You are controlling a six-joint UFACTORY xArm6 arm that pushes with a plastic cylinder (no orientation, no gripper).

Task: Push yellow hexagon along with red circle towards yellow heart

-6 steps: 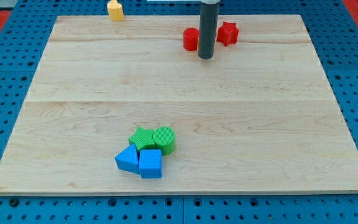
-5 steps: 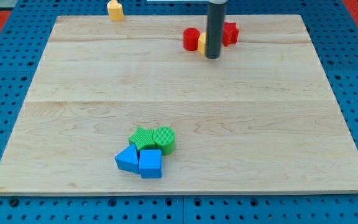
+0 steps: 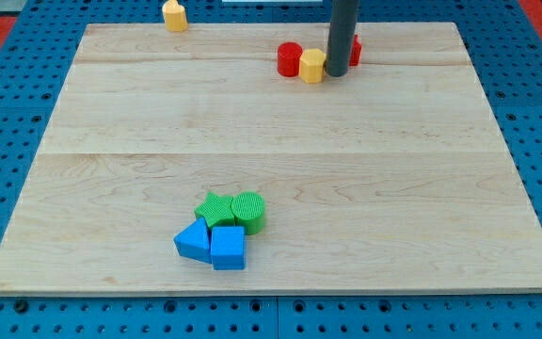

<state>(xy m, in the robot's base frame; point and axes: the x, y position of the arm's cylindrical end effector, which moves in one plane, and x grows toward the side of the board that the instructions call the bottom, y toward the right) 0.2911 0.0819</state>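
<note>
The yellow hexagon (image 3: 311, 66) sits near the view's top, touching the red circle (image 3: 290, 59) on its left. My tip (image 3: 337, 73) stands just right of the yellow hexagon, touching or nearly touching it. The rod hides most of another red block (image 3: 354, 49) behind it. The yellow heart (image 3: 174, 15) lies at the board's top edge, far to the left of the red circle.
A green star (image 3: 214, 209) and a green circle (image 3: 248, 211) sit low on the wooden board (image 3: 393, 188), with two blue blocks (image 3: 194, 241) (image 3: 228, 248) just below them. Blue pegboard surrounds the board.
My tip has moved to the right, from in front of the yellow hexagon to its right side, so the hexagon now shows fully. The blocks have not visibly moved.
</note>
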